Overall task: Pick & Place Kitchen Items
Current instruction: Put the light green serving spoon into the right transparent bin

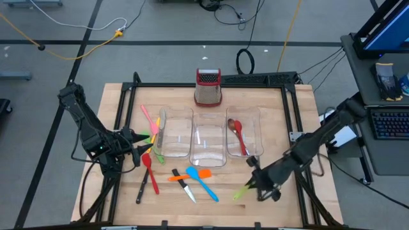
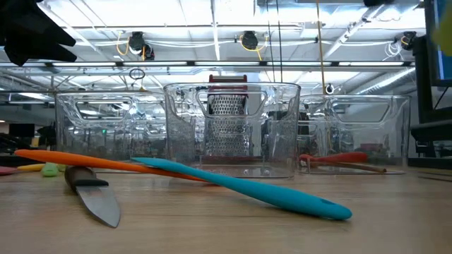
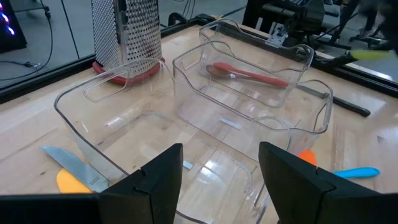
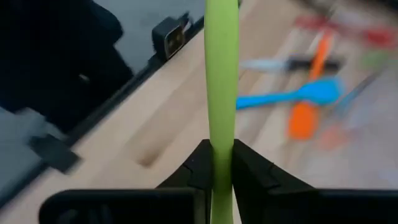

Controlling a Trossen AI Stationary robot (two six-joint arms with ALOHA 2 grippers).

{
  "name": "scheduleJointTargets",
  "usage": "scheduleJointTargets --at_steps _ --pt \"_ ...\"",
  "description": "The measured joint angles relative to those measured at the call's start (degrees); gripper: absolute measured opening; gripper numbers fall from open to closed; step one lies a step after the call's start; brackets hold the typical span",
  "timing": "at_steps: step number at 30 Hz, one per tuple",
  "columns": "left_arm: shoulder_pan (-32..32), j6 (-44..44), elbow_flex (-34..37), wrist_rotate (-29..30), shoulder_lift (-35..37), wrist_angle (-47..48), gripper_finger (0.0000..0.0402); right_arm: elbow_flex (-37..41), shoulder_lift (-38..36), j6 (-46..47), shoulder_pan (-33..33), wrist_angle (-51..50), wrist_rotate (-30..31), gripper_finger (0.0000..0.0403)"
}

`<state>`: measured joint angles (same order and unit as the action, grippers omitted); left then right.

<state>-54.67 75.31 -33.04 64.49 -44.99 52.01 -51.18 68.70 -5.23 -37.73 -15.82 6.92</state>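
Pickup step looks done on our right side: right pincer (image 1: 255, 189) is clamped on the green spoon (image 4: 221, 81) near the worktop's (image 1: 300, 128) front right. Next we need to carry it over a clear bin (image 1: 245, 137), probably the one with the red spoon (image 1: 239, 135), and let go. Left pincer (image 1: 137, 148) waits open beside the left bin.

A light wooden bench (image 1: 300, 108) with a black frame rail along its far edge stands on a grey floor (image 1: 166, 25) marked with dark lines. Yellow, white and black cables (image 1: 96, 39) trail across the floor beyond it. To the right stands a dark desk (image 1: 383, 137) with a keyboard (image 1: 391, 124). Strip lights (image 2: 141, 28) hang from the ceiling.
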Motion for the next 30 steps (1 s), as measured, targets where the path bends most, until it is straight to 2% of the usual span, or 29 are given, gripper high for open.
scheduleJointTargets --at_steps 8,12,16,30 --pt "0.0 0.1 0.0 0.0 0.0 0.0 0.0216 0.0 -9.5 -28.4 3.3 -5.2 10.8 0.0029" --pt "0.0 0.2 0.0 0.0 0.0 0.0 0.0216 0.0 -10.7 -40.0 7.5 -5.5 11.0 0.0029" --pt "0.0 0.2 0.0 0.0 0.0 0.0 0.0216 0.0 -10.4 -44.1 12.6 -6.0 10.6 0.0029" --pt "0.0 -0.1 0.0 0.0 0.0 0.0 0.0216 0.0 -10.0 -50.0 29.2 -7.4 -10.2 0.0029"
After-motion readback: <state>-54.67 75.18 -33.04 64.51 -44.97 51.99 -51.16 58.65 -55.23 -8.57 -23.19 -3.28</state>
